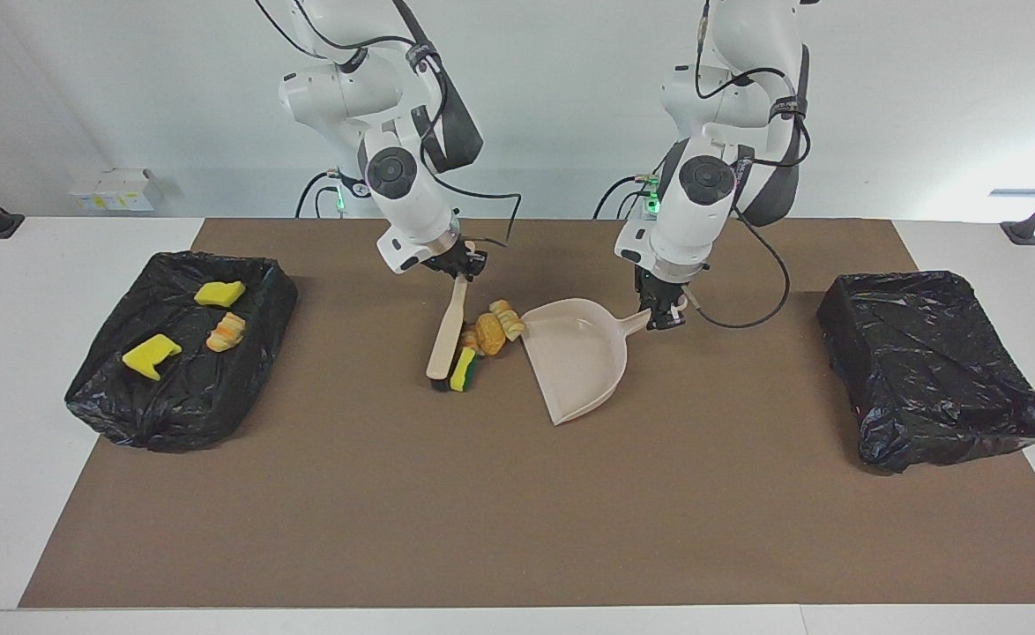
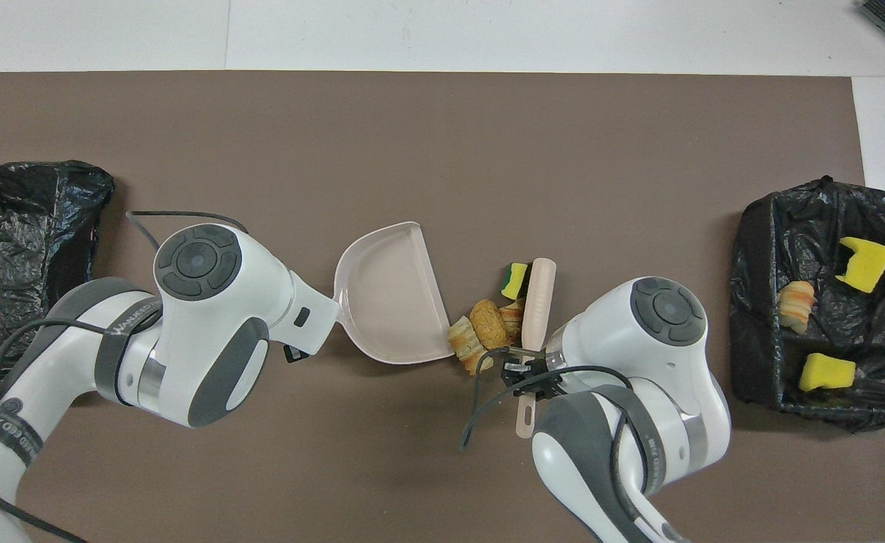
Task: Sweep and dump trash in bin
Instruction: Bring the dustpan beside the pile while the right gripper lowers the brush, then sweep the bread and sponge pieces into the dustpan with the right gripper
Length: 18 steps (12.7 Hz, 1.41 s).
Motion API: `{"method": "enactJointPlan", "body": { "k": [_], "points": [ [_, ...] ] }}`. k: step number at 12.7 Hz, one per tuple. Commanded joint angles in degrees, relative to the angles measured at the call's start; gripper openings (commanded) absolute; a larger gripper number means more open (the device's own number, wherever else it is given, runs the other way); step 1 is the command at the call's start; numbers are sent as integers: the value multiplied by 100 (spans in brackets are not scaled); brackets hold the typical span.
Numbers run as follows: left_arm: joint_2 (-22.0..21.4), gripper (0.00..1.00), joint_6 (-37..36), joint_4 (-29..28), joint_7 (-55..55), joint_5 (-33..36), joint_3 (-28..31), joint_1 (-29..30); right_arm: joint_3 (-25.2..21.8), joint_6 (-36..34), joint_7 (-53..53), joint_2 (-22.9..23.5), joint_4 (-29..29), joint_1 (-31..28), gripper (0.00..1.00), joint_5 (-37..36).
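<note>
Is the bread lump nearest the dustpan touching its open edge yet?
Touching: in the overhead view the bread lump sits against the dustpan lip, no mat showing between.

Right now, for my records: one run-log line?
left pincer: shut on dustpan | right pincer: shut on brush | trash: at dustpan mouth
</note>
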Motion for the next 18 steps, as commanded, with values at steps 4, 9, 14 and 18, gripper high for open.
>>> {"method": "enactJointPlan", "body": {
  "k": [4, 9, 14, 18],
  "points": [
    [-191, 0, 204, -233, -57, -85, 69, -112, 44, 176, 73, 717, 872, 610, 0, 554],
    [-199, 0, 520, -408, -65, -541, 78, -51, 53, 81, 55, 982, 1593, 946, 0, 1038],
    [-182, 0, 609, -514, -74, -938, 95, 28, -26, -1148, 11, 553, 1884, 482, 0, 951],
    [-182, 0, 600, -505, -109, -1392, 104, 221, -44, -1563, -23, 271, 1509, 253, 0, -259]
  ]
}}
